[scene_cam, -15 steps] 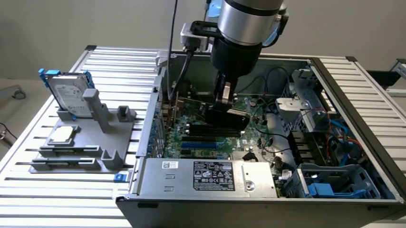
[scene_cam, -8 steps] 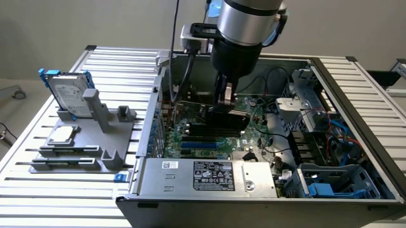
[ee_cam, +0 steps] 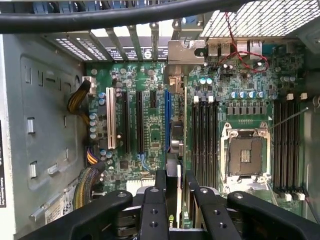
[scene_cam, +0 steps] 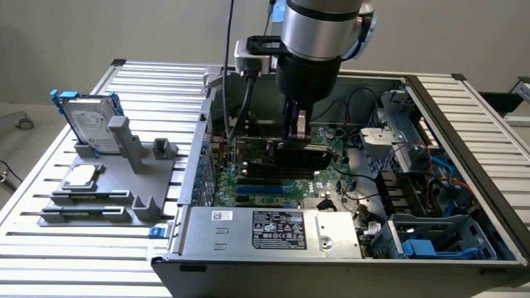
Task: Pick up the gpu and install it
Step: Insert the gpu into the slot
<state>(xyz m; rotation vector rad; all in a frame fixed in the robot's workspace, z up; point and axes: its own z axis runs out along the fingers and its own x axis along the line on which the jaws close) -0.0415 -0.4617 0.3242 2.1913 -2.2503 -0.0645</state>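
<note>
The gpu (scene_cam: 282, 162) stands on edge inside the open computer case, its black cover facing the front, low over the motherboard's expansion slots (scene_cam: 257, 186). My gripper (scene_cam: 296, 139) reaches down into the case and is opening at the card's upper edge. In the wrist view the gpu (ee_cam: 176, 145) is seen edge-on, running from between my black fingers (ee_cam: 160, 192) to its silver end bracket (ee_cam: 186, 51) at the case's rear wall. It lies beside a blue slot (ee_cam: 167, 120). Whether it sits in a slot I cannot tell.
A silver hard drive with a blue frame (scene_cam: 87, 124) and a small square silver chip (scene_cam: 83, 176) rest on a grey holder at the exterior view's left. The power supply (scene_cam: 273, 228), memory slots (ee_cam: 205, 140), an open processor socket (ee_cam: 245, 155) and cables crowd the case.
</note>
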